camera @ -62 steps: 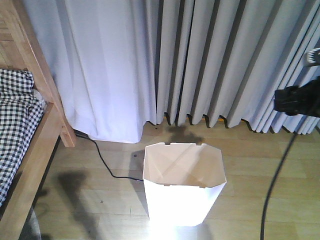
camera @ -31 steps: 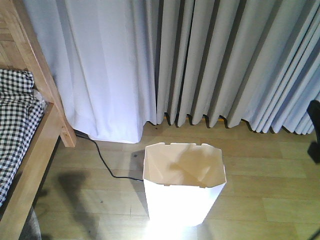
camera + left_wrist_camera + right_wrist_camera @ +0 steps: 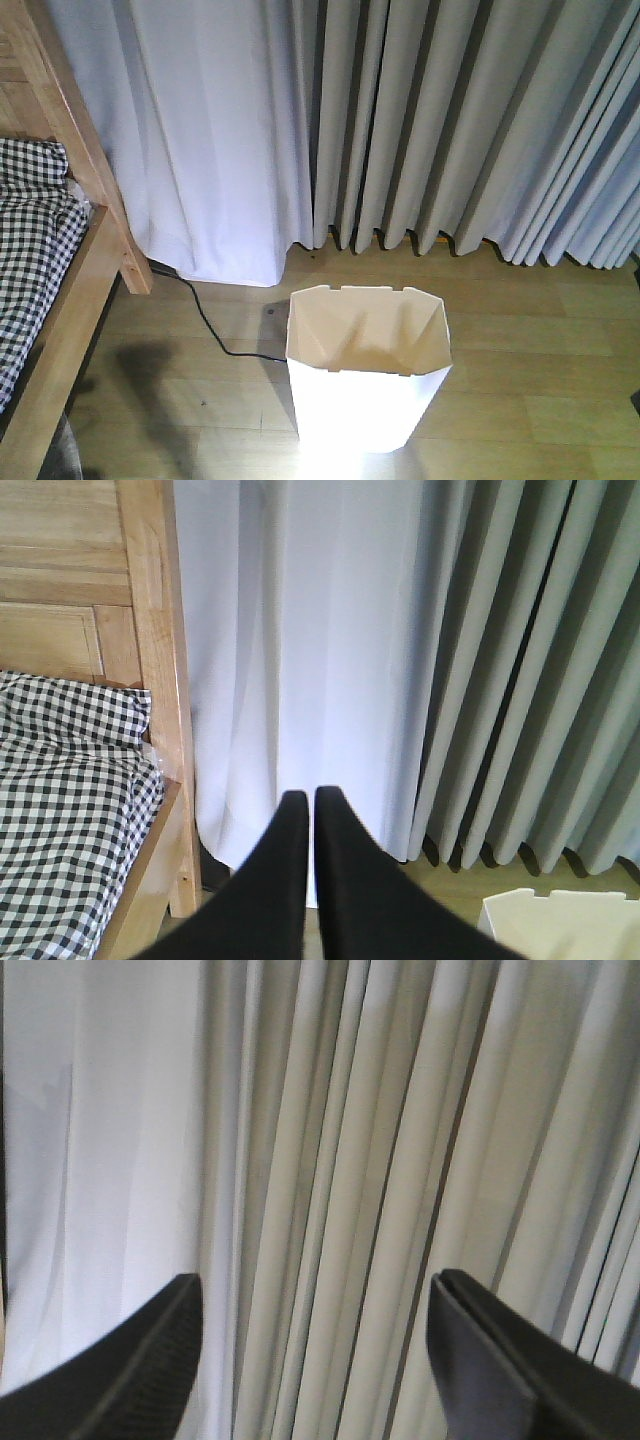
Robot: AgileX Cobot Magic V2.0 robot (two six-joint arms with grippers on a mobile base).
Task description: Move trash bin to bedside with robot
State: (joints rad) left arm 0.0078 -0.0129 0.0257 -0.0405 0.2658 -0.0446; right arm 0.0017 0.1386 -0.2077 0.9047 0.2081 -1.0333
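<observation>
White thin-walled plastic trash bin (image 3: 368,375) is seen upright on wooden floor (image 3: 520,330), near but apart from wooden-framed, check-covered bed (image 3: 50,270). Left end effector (image 3: 304,798) is clenched empty; right end effector (image 3: 312,1305) is released. Placement seems nearly done.

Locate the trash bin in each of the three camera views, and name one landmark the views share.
Exterior front-facing: trash bin stands bottom centre on the wooden floor.
Left wrist: only a rim corner shows at bottom right.
Right wrist: not in it.
Shared landmark: the grey pleated curtain.
</observation>
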